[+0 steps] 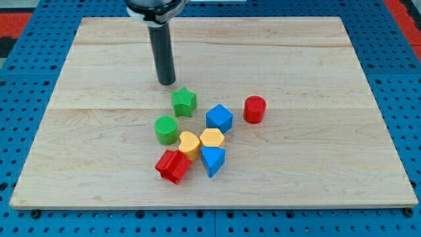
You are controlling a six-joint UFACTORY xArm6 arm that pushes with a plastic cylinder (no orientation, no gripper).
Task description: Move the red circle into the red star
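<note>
Tip point(167, 83) above green star point(184, 102); red circle point(254, 109) well apart from red star point(173, 166) (no gripper fitted).

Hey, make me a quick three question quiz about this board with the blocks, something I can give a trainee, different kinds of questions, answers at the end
1. True or false: the red circle touches the red star.
2. Which block lies nearest my tip? A) blue triangle B) green star C) yellow hexagon
3. Fill in: the green circle lies toward the view's ____ from the blue cube.

Key: 1 false, they lie apart, with other blocks between. 2 B, just below the tip. 3 left.
</note>
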